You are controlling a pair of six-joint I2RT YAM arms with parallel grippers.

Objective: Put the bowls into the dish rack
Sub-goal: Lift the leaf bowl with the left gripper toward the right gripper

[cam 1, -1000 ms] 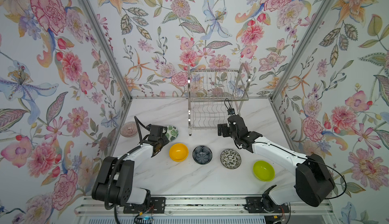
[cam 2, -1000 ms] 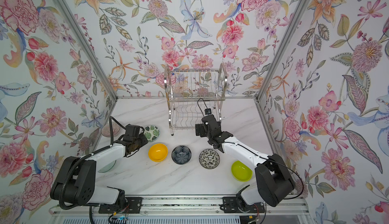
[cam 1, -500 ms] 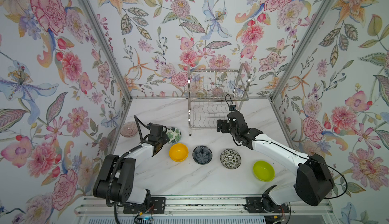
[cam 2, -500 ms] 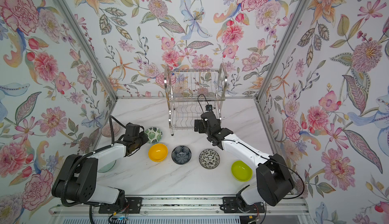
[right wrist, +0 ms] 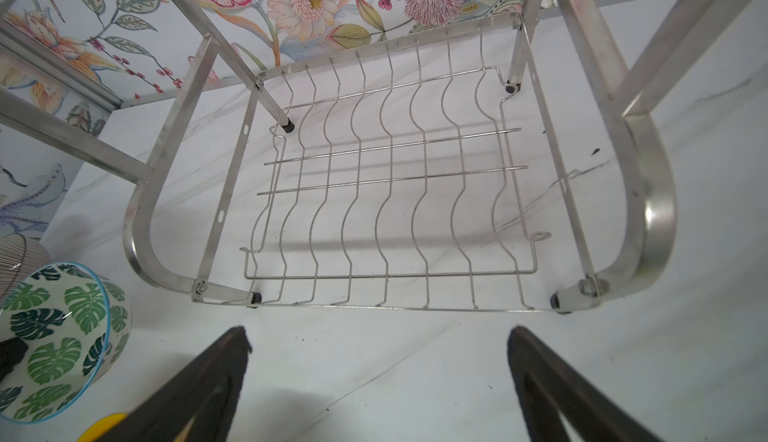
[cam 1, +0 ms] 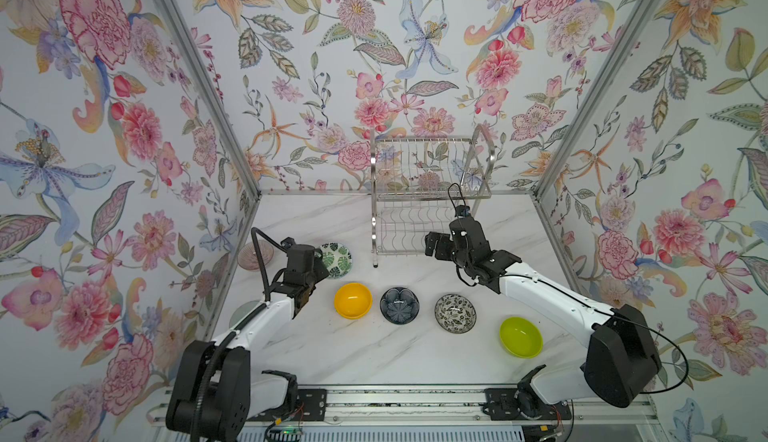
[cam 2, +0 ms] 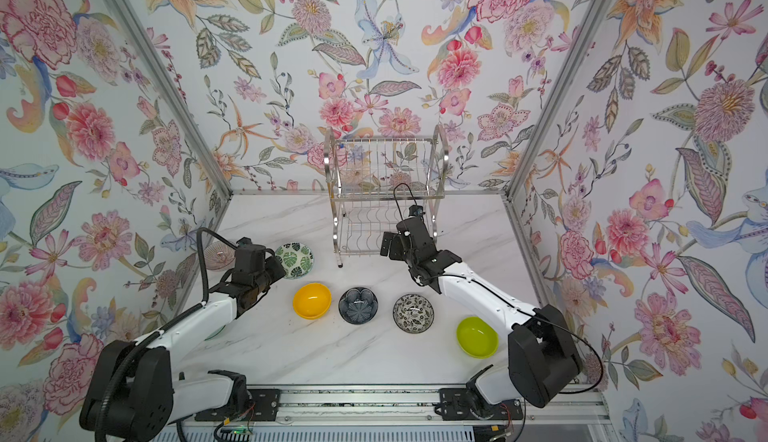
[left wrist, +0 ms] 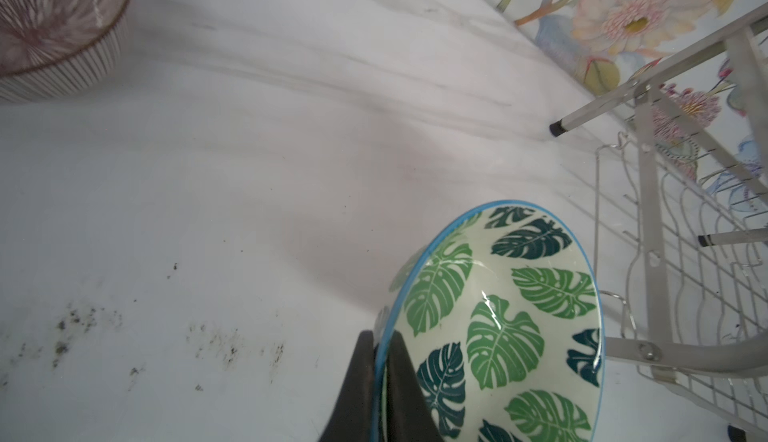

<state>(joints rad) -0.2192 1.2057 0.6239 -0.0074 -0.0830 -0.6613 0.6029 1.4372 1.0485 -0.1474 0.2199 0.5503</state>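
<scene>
Above the marble table (cam 1: 324,219), we see the left gripper (left wrist: 384,342) clamped on the rim of the tilted leaf bowl (left wrist: 498,315), just left of the rack (cam 1: 373,219). The right gripper (right wrist: 378,348) faces the rack's lower shelf, jaws wide apart. A yellow bowl (cam 1: 353,300), blue bowl (cam 1: 399,304), floral bowl (cam 1: 455,313) and lime bowl (cam 1: 520,336) sit in a front row; a pink bowl (cam 1: 255,254) stands far left.
</scene>
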